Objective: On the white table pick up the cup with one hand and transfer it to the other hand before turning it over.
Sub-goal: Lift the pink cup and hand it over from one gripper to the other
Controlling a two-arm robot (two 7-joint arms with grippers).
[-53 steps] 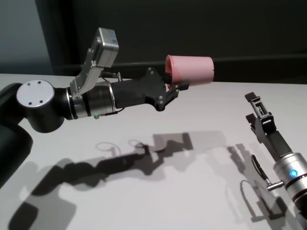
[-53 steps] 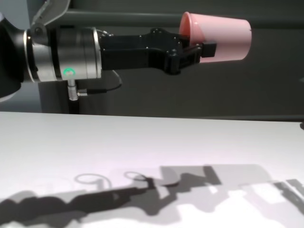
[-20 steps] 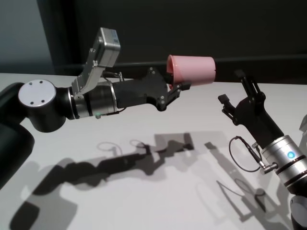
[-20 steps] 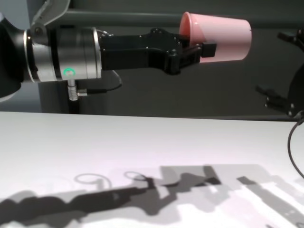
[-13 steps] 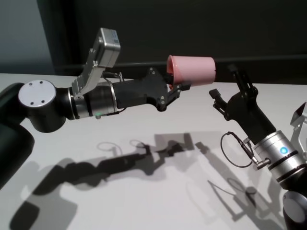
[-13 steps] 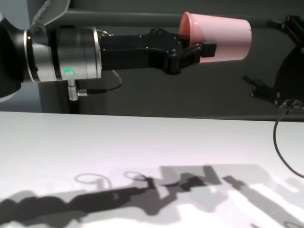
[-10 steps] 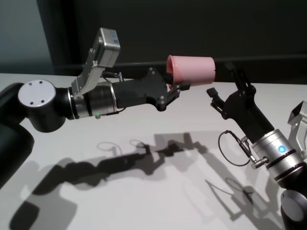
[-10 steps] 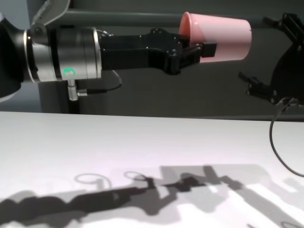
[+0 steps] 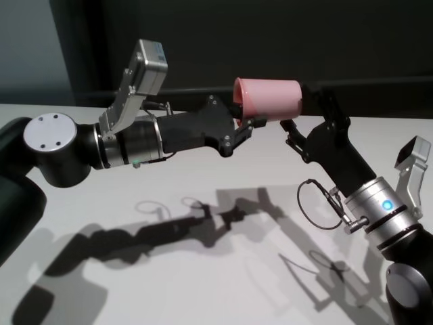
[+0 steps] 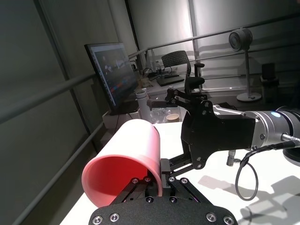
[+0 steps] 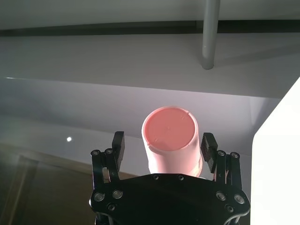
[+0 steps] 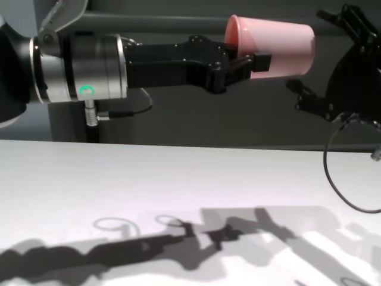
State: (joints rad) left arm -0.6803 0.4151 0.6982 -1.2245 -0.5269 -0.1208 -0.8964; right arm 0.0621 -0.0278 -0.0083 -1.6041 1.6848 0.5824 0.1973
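The pink cup (image 9: 269, 99) lies on its side in the air, high above the white table (image 9: 203, 271). My left gripper (image 9: 249, 120) is shut on its rim, and the flat base points at my right arm. My right gripper (image 9: 304, 110) is open, with one finger above and one below the cup's base end; neither touches it. In the right wrist view the cup's base (image 11: 168, 129) sits between the spread fingers (image 11: 117, 146). The chest view shows the cup (image 12: 277, 47), the left gripper (image 12: 250, 62) and the right gripper (image 12: 308, 52).
A dark grey wall with a horizontal bar (image 9: 379, 82) stands behind the table. A black cable loop (image 9: 316, 203) hangs from my right wrist. Both arms cast shadows on the tabletop (image 12: 119, 179).
My right arm has risen from low at the right and moved left, bringing its open fingers around the cup's base end. The left arm and the cup have not moved.
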